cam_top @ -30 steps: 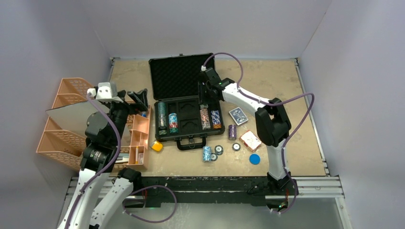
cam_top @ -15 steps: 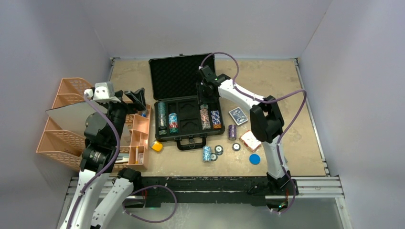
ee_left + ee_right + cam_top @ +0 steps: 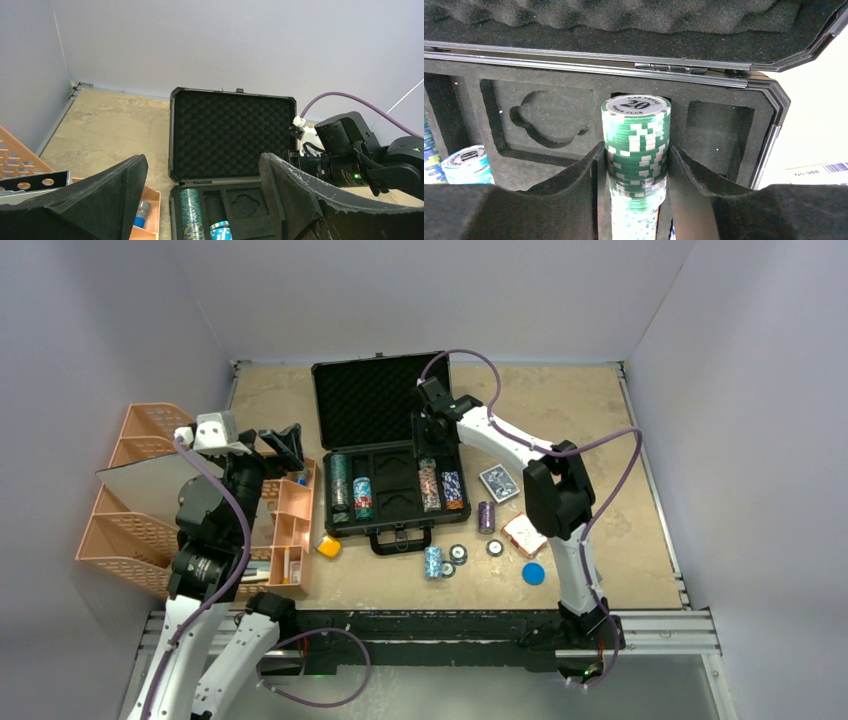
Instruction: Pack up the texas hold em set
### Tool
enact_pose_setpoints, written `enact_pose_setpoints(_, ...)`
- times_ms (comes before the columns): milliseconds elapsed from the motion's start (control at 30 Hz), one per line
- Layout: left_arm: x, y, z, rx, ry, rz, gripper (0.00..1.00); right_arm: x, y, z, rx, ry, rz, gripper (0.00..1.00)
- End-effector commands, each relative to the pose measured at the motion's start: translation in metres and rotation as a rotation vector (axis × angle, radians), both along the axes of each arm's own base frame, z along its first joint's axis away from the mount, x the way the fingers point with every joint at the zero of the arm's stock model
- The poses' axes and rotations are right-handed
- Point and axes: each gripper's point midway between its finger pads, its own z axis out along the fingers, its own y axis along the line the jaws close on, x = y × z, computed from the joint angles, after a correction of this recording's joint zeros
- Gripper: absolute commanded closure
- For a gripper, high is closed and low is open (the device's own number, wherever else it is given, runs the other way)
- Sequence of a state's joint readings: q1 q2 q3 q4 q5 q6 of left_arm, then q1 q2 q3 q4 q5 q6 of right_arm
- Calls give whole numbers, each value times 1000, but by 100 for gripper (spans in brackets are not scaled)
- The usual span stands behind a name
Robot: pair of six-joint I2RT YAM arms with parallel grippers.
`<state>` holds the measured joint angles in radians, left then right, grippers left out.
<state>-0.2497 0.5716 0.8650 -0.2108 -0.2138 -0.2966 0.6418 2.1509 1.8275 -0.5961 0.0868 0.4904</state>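
The black briefcase (image 3: 365, 400) lies open at the table's middle back, foam lid up; it also shows in the left wrist view (image 3: 230, 130). Chip stacks (image 3: 340, 485) lie in its foam slots. My right gripper (image 3: 430, 435) is over the tray near the hinge. In the right wrist view it (image 3: 636, 165) is starting to open around a green chip stack (image 3: 636, 135), both pads close to it, over a slot. A blue card deck (image 3: 499, 482), a red deck (image 3: 524, 535), a purple stack (image 3: 486, 516), a light blue stack (image 3: 433, 562) and small buttons (image 3: 458, 554) lie on the table. My left gripper (image 3: 285, 445) is open and empty.
An orange compartment organizer (image 3: 290, 530) stands left of the case under my left gripper, with orange baskets (image 3: 130, 500) further left. A yellow block (image 3: 329, 546) lies at the case's front left corner. A blue disc (image 3: 533, 573) lies near the front.
My right gripper stayed nearly in place with the green stack, then began to open. My left arm barely shifted.
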Motion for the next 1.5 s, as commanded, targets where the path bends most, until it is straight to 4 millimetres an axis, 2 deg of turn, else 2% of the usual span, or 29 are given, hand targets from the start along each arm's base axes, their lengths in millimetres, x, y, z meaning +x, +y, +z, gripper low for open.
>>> enact_pose_setpoints(0, 0, 4, 4, -16, -14, 17, 14, 3, 4, 28, 54, -47, -3, 52)
enact_pose_setpoints(67, 1, 4, 3, -16, -12, 18, 14, 2, 3, 28, 58, -47, -3, 41)
enact_pose_setpoints(133, 1, 4, 3, -17, -10, 18, 14, 0, 3, 30, 68, -52, -2, 39)
enact_pose_setpoints(233, 3, 5, 1, -17, -5, 20, 14, 1, 3, 37, 82, -75, -8, 45)
enact_pose_setpoints(367, 4, 5, 1, -18, -2, 19, 14, 1, 2, 38, 86, -79, -10, 64)
enact_pose_setpoints(500, 3, 5, 1, -18, -3, 21, 14, 2, -2, 34, 59, -84, -18, 65)
enact_pose_setpoints(600, 3, 5, 2, -17, -6, 20, 14, 5, -2, 53, 81, -137, -10, 60)
enact_pose_setpoints(733, 2, 4, 4, -16, -11, 10, 14, 4, -9, 99, 145, -265, -15, 48)
enact_pose_setpoints(833, 2, 1, 5, -8, -13, -10, 14, -8, -38, 118, 118, -351, -64, 40)
enact_pose_setpoints(933, 2, -3, 6, -3, -11, -28, 14, -30, -76, 123, 54, -397, -135, 32)
enact_pose_setpoints(1033, 4, -7, 5, 4, -9, -51, 12, -61, -113, 119, -7, -397, -180, 27)
enact_pose_setpoints(1167, 5, -12, 5, 8, -6, -78, 11, -103, -151, 99, -73, -340, -223, 23)
enact_pose_setpoints(1333, 8, -16, 3, 14, 2, -94, 9, -150, -175, 70, -69, -241, -252, 22)
enact_pose_setpoints(1467, 10, -20, 0, 23, 6, -115, 9, -173, -186, 50, -56, -182, -303, 23)
